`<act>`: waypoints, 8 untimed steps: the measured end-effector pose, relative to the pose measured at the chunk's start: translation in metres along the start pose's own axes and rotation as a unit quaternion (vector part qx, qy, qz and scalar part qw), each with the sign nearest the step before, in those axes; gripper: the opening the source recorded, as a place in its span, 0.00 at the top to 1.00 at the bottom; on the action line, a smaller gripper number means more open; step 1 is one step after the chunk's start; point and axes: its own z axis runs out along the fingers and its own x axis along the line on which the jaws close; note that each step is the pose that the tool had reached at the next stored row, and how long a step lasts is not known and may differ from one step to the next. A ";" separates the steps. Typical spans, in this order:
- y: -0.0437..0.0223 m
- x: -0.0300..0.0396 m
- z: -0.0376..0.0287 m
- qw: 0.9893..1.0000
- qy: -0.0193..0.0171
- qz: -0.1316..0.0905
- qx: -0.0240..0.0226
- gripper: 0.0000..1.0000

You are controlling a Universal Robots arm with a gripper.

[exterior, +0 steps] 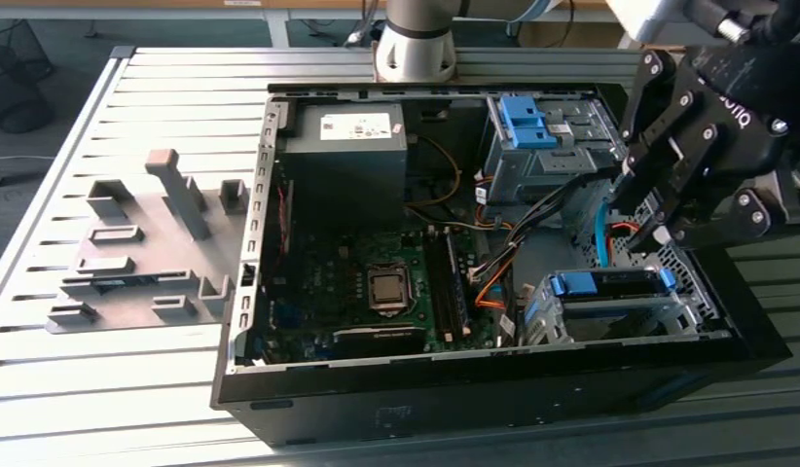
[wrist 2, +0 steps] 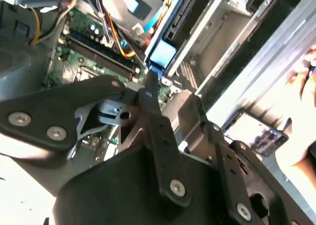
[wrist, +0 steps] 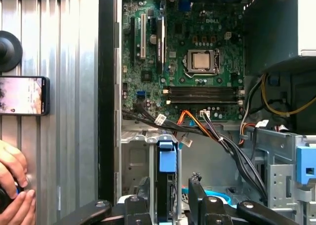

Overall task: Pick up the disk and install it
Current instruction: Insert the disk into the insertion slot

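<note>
The disk (exterior: 608, 284) sits on edge in the grey drive cage (exterior: 556, 321) at the near right corner of the open computer case, its blue carrier end facing up. My black gripper (exterior: 640, 222) hangs just above and to the right of it. In the first wrist view the disk (wrist: 167, 185) stands edge-on between my two fingers, with a gap on each side, so the gripper (wrist: 170, 188) is open. The second wrist view has the blue carrier end (wrist 2: 163, 52) just beyond the gripper (wrist 2: 170, 89).
The case (exterior: 244, 292) lies open on a slatted metal table, with motherboard (exterior: 374, 282), power supply (exterior: 342, 146), loose cables (exterior: 497, 263) and a second bay with a blue bracket (exterior: 524, 122). A grey fixture (exterior: 140, 243) lies on the left. A person's hand (wrist: 12, 195) and a phone (wrist: 22, 95) are beside the case.
</note>
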 end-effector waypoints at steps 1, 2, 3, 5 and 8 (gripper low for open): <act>0.0000 0.0001 0.0018 1.000 0.000 0.000 0.000 0.56; -0.0001 0.0001 0.0036 1.000 0.000 0.000 0.000 0.58; -0.0001 0.0002 0.0055 1.000 0.000 0.000 0.000 0.58; -0.0002 0.0003 0.0090 1.000 0.000 0.000 0.000 0.70; -0.0003 0.0004 0.0144 1.000 0.000 0.000 0.000 0.82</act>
